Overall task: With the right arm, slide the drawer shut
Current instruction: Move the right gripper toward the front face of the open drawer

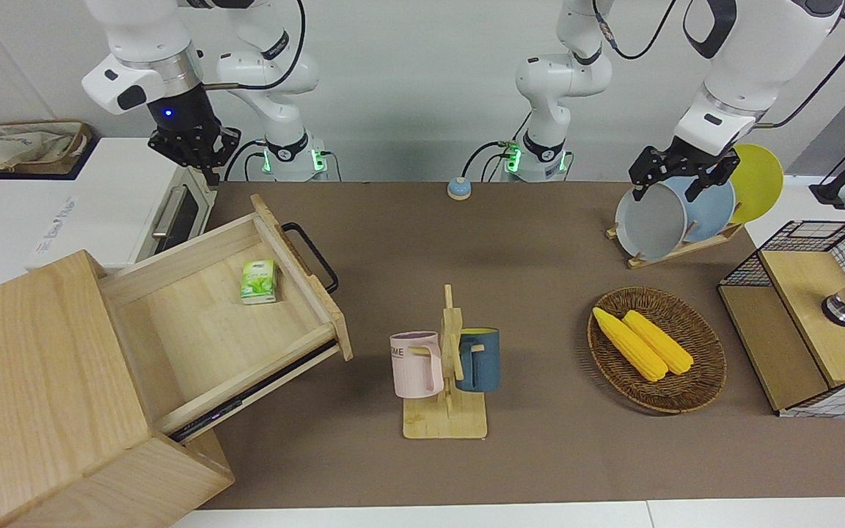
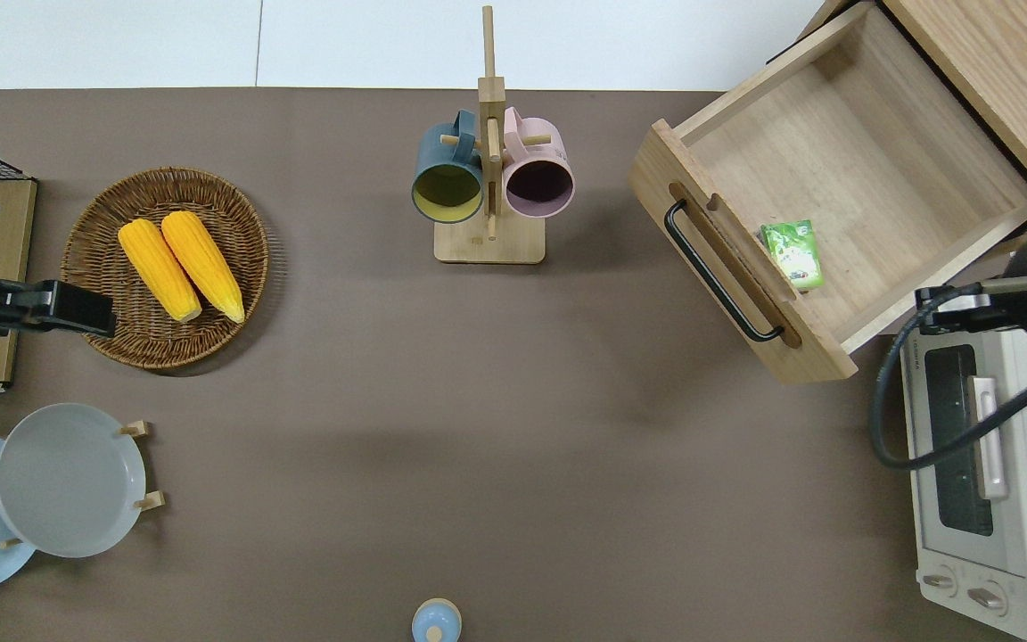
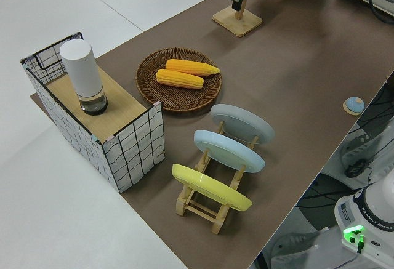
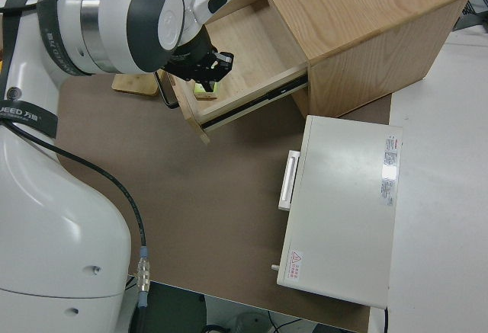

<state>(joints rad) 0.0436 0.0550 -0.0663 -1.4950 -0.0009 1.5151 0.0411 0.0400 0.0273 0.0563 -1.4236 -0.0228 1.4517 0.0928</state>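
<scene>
The brown worktop (image 1: 525, 242) carries all items. At the right arm's end stands the light-wood cabinet (image 1: 41, 396); its drawer (image 2: 834, 187) is pulled fully out, angled toward the middle of the worktop, with the black loop handle (image 2: 717, 272) on its front. A small green packet (image 2: 792, 254) lies on the drawer floor, just beside the front panel. The white oven (image 2: 986, 464) sits nearer to the robots than the drawer, close to the drawer's corner. The right arm (image 1: 144, 44) is raised, and the right gripper (image 1: 199, 150) hangs in the air over the oven's edge next to the drawer corner, touching nothing; it holds nothing, and whether its fingers are apart or together cannot be told. The left arm (image 1: 752, 59) is parked; its fingers stand spread with nothing between them. Toward the left arm's end are the wire-grid cabinet (image 1: 811, 315), the plate rack (image 3: 215, 170) and a wicker basket (image 2: 103, 330) holding two corn cobs (image 2: 179, 266). A wooden mug stand (image 2: 488, 178) with a blue and a pink mug stands mid-worktop.
</scene>
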